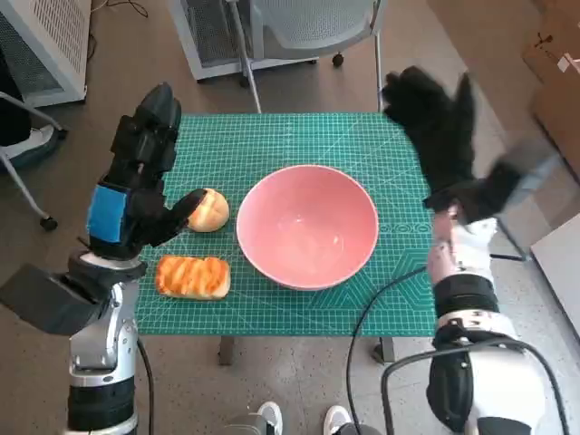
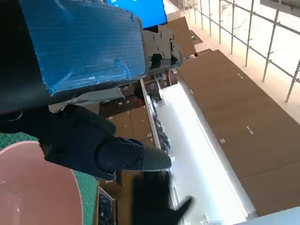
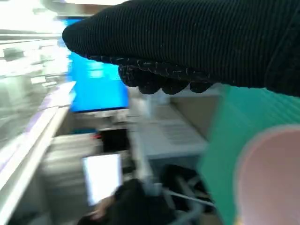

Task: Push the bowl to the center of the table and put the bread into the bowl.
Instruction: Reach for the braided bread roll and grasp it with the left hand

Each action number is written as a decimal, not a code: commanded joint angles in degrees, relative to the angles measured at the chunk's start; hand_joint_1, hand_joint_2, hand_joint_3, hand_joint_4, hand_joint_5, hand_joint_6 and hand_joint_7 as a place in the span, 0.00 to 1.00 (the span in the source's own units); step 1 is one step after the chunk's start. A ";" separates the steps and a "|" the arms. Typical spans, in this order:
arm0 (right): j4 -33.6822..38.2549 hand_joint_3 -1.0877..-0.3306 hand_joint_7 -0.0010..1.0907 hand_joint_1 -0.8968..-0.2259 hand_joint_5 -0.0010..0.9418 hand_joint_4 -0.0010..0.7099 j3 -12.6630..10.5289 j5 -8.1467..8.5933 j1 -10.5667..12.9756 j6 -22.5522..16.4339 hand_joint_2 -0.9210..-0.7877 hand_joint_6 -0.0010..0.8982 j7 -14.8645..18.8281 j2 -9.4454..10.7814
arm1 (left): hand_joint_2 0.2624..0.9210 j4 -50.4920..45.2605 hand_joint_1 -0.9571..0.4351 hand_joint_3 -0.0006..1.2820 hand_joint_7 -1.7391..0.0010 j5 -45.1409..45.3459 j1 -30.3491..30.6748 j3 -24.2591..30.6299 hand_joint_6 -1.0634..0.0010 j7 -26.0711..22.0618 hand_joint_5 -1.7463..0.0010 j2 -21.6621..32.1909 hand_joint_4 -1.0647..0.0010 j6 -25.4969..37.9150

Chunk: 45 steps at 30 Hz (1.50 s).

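Observation:
A pink bowl (image 1: 306, 227) stands near the middle of the green mat (image 1: 272, 136). To its left lie a round bun (image 1: 212, 210) and, nearer me, a long glazed bread (image 1: 192, 276). My left hand (image 1: 140, 177) hovers at the mat's left edge with its fingers stretched away from me. Its thumb points at the bun's left side, and whether it touches is unclear. It holds nothing. My right hand (image 1: 437, 118) is raised over the far right corner, fingers spread and empty, clear of the bowl. The bowl's rim (image 2: 33, 187) shows under the left fingers (image 2: 108, 152), and the bowl (image 3: 272, 178) appears again below the glove (image 3: 197, 42).
A chair's legs (image 1: 249, 72) stand just beyond the table's far edge. White cabinets (image 1: 41, 41) stand at the far left. A person's shoes (image 1: 299, 419) are at the table's near edge. A black cable (image 1: 367, 313) runs along my right forearm.

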 commanded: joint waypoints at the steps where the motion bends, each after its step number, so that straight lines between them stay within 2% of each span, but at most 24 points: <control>1: -5.23 0.43 0.01 0.41 0.01 0.47 -1.41 5.07 2.46 -2.87 0.00 0.48 8.79 -0.67 | 1.00 -0.85 0.28 0.16 0.81 -0.55 -1.44 -0.23 1.00 -0.98 1.00 0.56 0.98 0.14; 5: -10.86 0.45 0.01 0.40 0.01 0.49 -1.07 7.81 4.47 -3.67 0.00 0.49 12.75 -0.63 | 1.00 -1.08 0.29 0.16 0.81 -0.63 -1.86 -0.22 1.00 -1.88 1.00 1.08 0.98 -0.08; 8: -14.33 0.46 0.01 0.41 0.01 0.49 -0.50 8.82 5.87 -3.52 0.00 0.49 13.94 -0.73 | 1.00 -1.46 0.29 0.16 0.81 -0.25 -2.07 -0.09 1.00 -2.78 1.00 2.04 0.98 -0.25; 14: -17.48 0.45 0.01 0.43 0.01 0.49 0.38 8.99 7.60 -2.73 0.00 0.49 13.24 -0.99 | 1.00 -4.46 0.30 0.14 0.81 3.96 -0.63 0.37 1.00 -4.92 1.00 7.32 0.97 -0.79; 16: -18.33 0.45 0.01 0.43 0.00 0.49 0.69 8.76 8.13 -2.57 0.00 0.49 12.70 -0.97 | 0.98 -7.26 0.30 0.13 0.80 6.65 0.97 0.58 1.00 -6.23 0.99 10.73 0.96 0.63; 17: -18.65 0.45 0.01 0.43 0.00 0.48 0.86 8.62 8.34 -2.56 0.00 0.49 12.43 -0.97 | 0.94 -8.68 0.33 0.12 0.81 7.94 1.79 0.67 1.00 -6.89 0.99 12.42 0.96 1.54; 18: -18.89 0.45 0.01 0.43 0.00 0.48 1.04 8.44 8.55 -2.60 0.00 0.50 12.09 -1.07 | 0.92 -11.45 0.33 0.12 0.81 10.13 3.09 0.60 1.00 -8.08 0.99 15.19 0.96 4.49; 19: -19.04 0.45 0.01 0.42 0.00 0.48 1.21 8.30 8.66 -2.62 0.00 0.50 11.79 -1.11 | 0.86 -13.34 0.36 0.10 0.81 11.58 3.93 0.55 1.00 -8.89 1.00 17.11 0.96 6.66; 21: -19.13 0.45 0.01 0.42 0.00 0.48 1.46 8.12 8.76 -2.53 0.00 0.50 11.21 -1.18 | 0.76 -19.11 0.42 0.07 0.82 15.58 5.76 0.03 1.00 -12.01 1.00 22.81 0.98 15.36; 24: -18.72 0.44 0.01 0.42 0.00 0.47 1.67 7.97 8.59 -2.43 0.00 0.50 10.61 -1.10 | 0.68 -29.62 0.52 0.04 0.87 20.54 6.20 -3.11 0.96 -20.10 1.00 34.36 0.99 35.98; 27: -17.97 0.45 0.01 0.40 0.00 0.47 1.76 7.87 8.22 -2.43 0.00 0.50 10.48 -0.99 | 0.65 -34.88 0.62 0.02 0.93 23.04 4.94 -6.51 0.89 -23.29 1.00 39.49 1.00 47.22; 29: -17.41 0.45 0.01 0.39 0.00 0.47 1.70 7.97 7.92 -2.33 0.00 0.50 10.58 -0.90 | 0.64 -37.31 0.64 0.01 0.95 24.43 5.21 -7.59 0.85 -23.61 1.00 40.22 1.00 49.96; 33: -16.43 0.47 0.01 0.38 0.00 0.47 1.71 8.23 7.33 -1.92 0.00 0.50 10.79 -0.65 | 0.63 -39.48 0.67 0.01 0.97 26.52 6.59 -8.48 0.79 -22.88 1.00 39.36 0.98 51.04; 45: -13.55 0.51 0.01 0.36 0.00 0.48 1.71 9.28 5.93 -1.42 0.00 0.50 11.92 0.06 | 0.61 -40.11 0.64 0.00 0.98 35.11 7.39 -16.06 0.73 -19.63 0.99 38.48 0.91 54.65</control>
